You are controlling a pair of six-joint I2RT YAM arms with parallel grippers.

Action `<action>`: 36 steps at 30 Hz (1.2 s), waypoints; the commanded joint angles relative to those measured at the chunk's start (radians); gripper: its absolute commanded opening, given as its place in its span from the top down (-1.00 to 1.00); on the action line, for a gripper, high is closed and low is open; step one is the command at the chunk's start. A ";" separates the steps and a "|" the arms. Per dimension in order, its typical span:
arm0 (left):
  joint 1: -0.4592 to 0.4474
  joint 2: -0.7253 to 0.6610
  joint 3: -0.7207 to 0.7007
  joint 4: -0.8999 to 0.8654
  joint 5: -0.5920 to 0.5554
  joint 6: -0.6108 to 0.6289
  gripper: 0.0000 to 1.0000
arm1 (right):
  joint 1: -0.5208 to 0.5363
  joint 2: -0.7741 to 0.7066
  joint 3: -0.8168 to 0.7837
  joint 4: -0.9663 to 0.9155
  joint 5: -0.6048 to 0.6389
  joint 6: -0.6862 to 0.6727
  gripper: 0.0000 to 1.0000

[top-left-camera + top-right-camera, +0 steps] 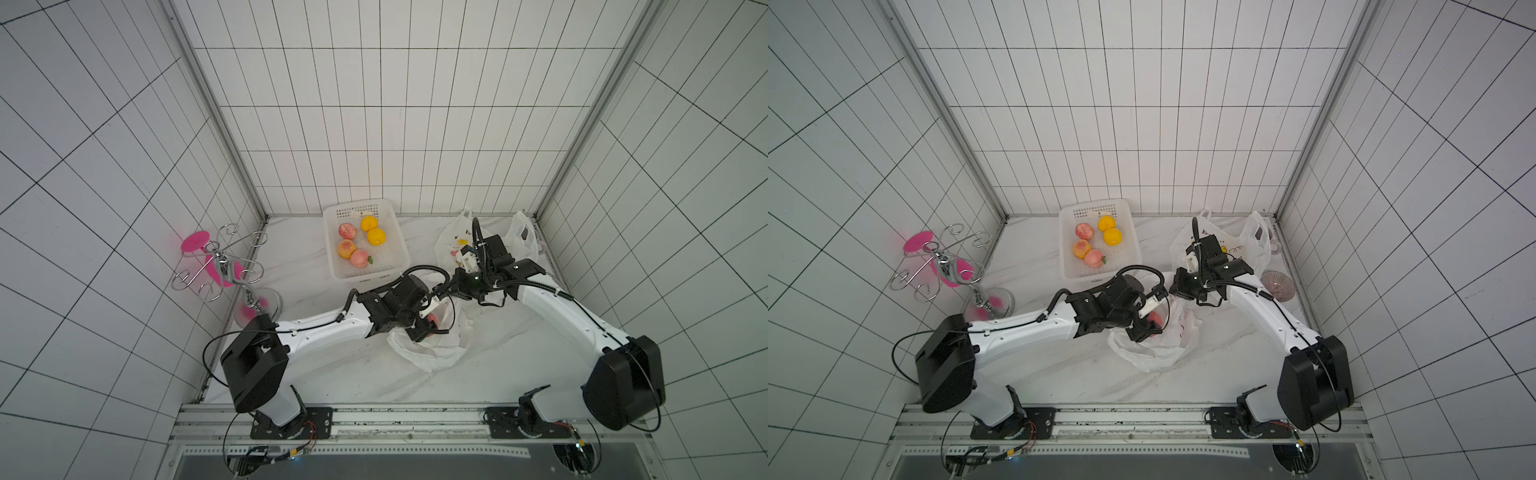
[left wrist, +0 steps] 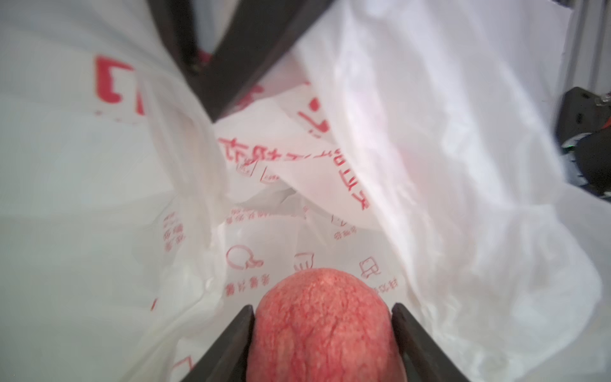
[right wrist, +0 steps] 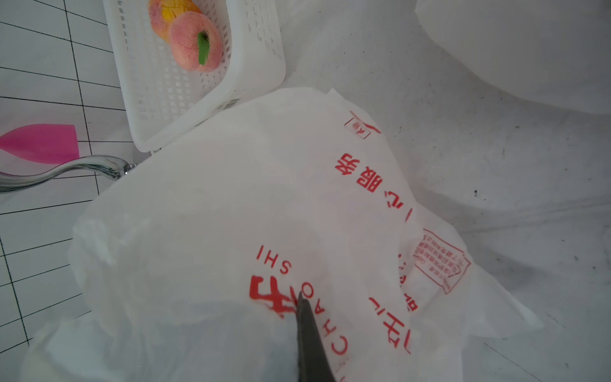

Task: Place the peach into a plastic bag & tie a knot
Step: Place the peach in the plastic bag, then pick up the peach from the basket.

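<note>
**Left wrist view: peach is inside the bag, release it clean**

The peach [image 2: 322,330] sits between the left pincer's [image 2: 323,309] fingers, inside the bag [image 2: 446,165], with printed film ahead of it and on both sides. The fingers hug the fruit's flanks. I can't tell whether they clamp it or stand a hair off. In a top view the peach [image 1: 432,319] shows pink in the bag mouth, right at the left pincer's tips.

The right pincer [image 3: 300,297] is closed, pinching bag film at the mouth edge ahead of the left pincer. My read is that this pinch props the mouth open.

How I'd run the release:
- Spread the fingers fully before backing out, so the peach doesn't roll along.
- Back out straight along the entry line. The film lies close beside both fingers and could snag.
- The right pincer holds its pinch until the left is clear, or slack film may fold over the fingers.
- The knot is not started. Gather the handles after.
</note>
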 commanded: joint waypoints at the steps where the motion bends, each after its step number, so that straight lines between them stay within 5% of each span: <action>1: 0.009 -0.063 0.055 0.014 -0.128 0.029 -0.62 | -0.003 0.005 0.040 0.011 -0.007 0.002 1.00; 8: 0.091 -0.295 0.052 0.069 0.018 -0.052 -0.78 | -0.016 -0.003 0.013 0.012 -0.013 0.004 1.00; 13: 0.327 -0.334 0.086 0.067 0.117 -0.188 -0.68 | -0.026 -0.002 0.011 0.008 -0.022 0.001 1.00; 17: 0.497 -0.157 0.168 -0.048 -0.043 -0.198 -0.58 | -0.034 -0.004 -0.011 0.008 -0.025 0.001 1.00; 24: 0.537 0.276 0.490 -0.240 -0.320 -0.162 -0.68 | -0.034 0.008 0.000 0.008 -0.032 -0.001 1.00; 36: 0.552 0.739 0.949 -0.250 -0.319 -0.133 -0.78 | -0.037 0.021 0.014 0.000 -0.035 -0.020 1.00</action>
